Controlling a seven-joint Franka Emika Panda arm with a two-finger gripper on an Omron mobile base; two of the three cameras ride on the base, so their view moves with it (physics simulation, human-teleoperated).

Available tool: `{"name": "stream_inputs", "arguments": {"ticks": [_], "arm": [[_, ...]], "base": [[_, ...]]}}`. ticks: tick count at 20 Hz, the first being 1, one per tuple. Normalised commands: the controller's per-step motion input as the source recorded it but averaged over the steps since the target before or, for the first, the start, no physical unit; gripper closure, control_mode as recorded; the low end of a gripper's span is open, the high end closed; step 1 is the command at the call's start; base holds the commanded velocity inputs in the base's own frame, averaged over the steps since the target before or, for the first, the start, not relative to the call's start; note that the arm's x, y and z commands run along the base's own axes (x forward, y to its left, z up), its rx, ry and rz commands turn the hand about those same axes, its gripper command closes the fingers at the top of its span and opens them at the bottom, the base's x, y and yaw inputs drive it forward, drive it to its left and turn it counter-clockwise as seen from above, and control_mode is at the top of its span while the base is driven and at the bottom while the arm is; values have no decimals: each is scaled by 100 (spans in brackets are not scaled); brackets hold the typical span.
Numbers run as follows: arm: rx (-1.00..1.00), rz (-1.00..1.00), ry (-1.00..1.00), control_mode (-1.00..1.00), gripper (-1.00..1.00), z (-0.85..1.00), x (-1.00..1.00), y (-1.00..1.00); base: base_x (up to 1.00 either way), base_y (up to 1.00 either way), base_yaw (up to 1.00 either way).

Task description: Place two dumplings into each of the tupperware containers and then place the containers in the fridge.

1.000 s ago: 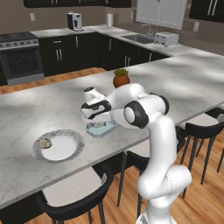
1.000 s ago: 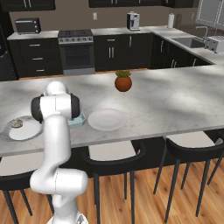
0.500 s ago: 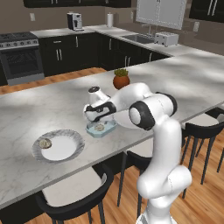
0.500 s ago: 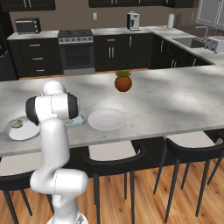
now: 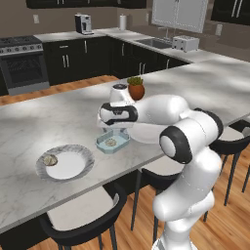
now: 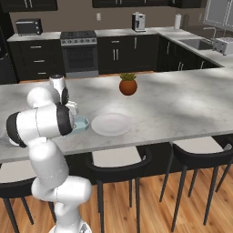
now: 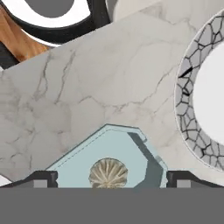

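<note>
1. We saw the arm had swung from its earlier pose and lifted a little above the tupperware container (image 5: 113,141); the pincer (image 7: 109,178) had widened and stood open, holding nothing
2. One dumpling (image 7: 108,173) lay inside that tub on the surface (image 5: 58,117); another dumpling (image 5: 49,159) sat on the crackle-rimmed plate (image 5: 83,155), well apart
3. We judged the risks thus: a low swing toward the plate could clip the tub's wall and shove it; a poor grip could drop the next dumpling
4. We could read no writing or brand
</note>
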Motion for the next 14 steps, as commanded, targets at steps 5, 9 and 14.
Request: {"name": "stream_inputs", "arguments": {"ticks": [5, 9, 14], "arm": [[0, 73, 5, -100, -100, 28, -49, 5], [1, 79, -11, -100, -100, 0, -1, 5], [-5, 65, 8, -100, -100, 13, 0, 55]], "base": [[0, 0, 0], [0, 0, 0], [0, 0, 0]]}}
